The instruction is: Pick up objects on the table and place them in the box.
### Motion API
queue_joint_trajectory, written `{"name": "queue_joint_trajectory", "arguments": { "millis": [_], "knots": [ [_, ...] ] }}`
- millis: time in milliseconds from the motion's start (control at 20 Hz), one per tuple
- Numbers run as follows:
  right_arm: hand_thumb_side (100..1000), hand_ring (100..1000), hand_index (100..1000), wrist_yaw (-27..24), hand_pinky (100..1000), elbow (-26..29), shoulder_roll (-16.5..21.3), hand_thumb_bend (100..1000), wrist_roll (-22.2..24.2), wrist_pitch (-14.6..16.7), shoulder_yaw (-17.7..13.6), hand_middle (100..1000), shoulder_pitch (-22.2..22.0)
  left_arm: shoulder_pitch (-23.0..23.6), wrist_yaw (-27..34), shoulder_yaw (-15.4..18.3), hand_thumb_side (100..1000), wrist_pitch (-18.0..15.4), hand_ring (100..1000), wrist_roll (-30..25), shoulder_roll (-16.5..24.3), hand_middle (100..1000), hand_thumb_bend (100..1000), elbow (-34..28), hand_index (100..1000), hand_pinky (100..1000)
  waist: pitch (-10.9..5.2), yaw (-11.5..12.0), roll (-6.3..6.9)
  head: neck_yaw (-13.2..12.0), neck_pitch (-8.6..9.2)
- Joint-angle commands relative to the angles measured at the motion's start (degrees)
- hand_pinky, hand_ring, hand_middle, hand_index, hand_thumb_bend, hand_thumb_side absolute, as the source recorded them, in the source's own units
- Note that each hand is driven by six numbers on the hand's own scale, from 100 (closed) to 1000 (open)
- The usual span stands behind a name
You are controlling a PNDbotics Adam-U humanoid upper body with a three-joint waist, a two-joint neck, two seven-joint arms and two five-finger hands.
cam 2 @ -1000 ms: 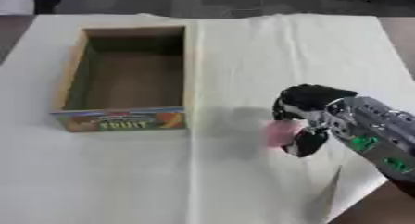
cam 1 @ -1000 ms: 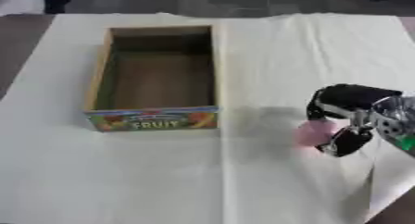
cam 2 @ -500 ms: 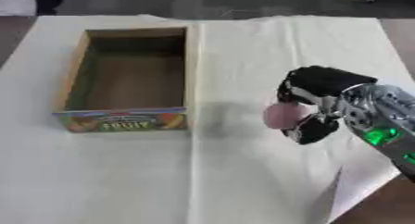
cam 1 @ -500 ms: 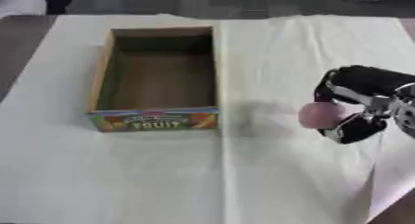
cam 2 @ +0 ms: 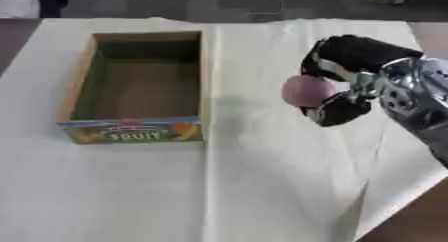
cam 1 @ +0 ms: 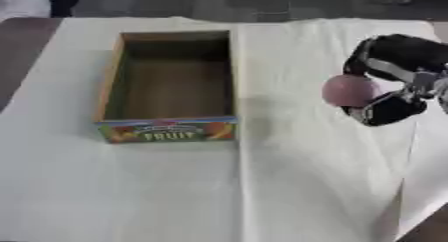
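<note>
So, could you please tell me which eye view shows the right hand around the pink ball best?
The right eye view: the right hand shows whole, fingers curled round the pink ball, with the wrist behind it. The left eye view shows the same grasp, but the hand sits at the picture's right edge, which cuts off the wrist.

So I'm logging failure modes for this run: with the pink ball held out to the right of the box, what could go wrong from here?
The pink ball sits between the curled fingers and thumb of the right robot hand, mostly exposed, so it might slip out on the way over. The box has raised walls; a low carry could clip its right wall and push it. Released early, the ball may roll away across the white cloth.
</note>
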State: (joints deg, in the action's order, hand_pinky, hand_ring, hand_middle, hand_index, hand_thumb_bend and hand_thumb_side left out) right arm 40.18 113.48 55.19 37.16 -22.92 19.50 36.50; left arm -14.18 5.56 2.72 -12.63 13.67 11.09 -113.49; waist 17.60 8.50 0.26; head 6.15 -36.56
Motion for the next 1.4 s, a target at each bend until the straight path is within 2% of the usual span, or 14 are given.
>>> {"name": "queue_joint_trajectory", "arguments": {
  "millis": [50,400,800,1100,1400],
  "knots": [
    [151,692,498,-0.57,644,1.12,0.78,110,0.18,-0.19,-1.10,425,2.20,-0.26,0.17,0.12,610,0.01,634,0.04,0.99,610,100,-1.10,820,706,-1.37,0.10,-0.06,-0.07,0.82],
    [159,678,489,-0.70,639,1.12,-2.18,113,2.15,-2.17,-0.24,412,8.28,-0.08,0.18,0.02,611,0.08,633,-0.03,0.96,610,100,-1.10,820,706,-1.44,0.39,-0.11,0.09,0.98],
    [177,670,488,1.53,641,-0.10,-7.60,134,6.30,-4.91,1.33,407,17.35,0.13,0.20,-0.17,610,0.12,633,-0.20,1.03,609,100,-1.10,820,706,-1.56,0.97,-0.24,0.44,1.12],
    [176,673,499,4.28,644,-8.53,-14.40,146,7.18,-3.90,3.92,418,24.53,0.12,0.32,-0.40,610,0.21,632,-0.44,1.01,609,100,-1.10,820,706,-1.56,1.66,-0.36,1.04,1.36],
    [176,671,497,7.52,644,-19.39,-21.46,146,5.09,-2.03,5.92,416,29.63,-0.12,0.58,-0.69,610,0.17,632,-0.76,0.91,609,100,-1.10,820,707,-1.37,2.66,-0.37,2.00,1.51]
  ]
}}
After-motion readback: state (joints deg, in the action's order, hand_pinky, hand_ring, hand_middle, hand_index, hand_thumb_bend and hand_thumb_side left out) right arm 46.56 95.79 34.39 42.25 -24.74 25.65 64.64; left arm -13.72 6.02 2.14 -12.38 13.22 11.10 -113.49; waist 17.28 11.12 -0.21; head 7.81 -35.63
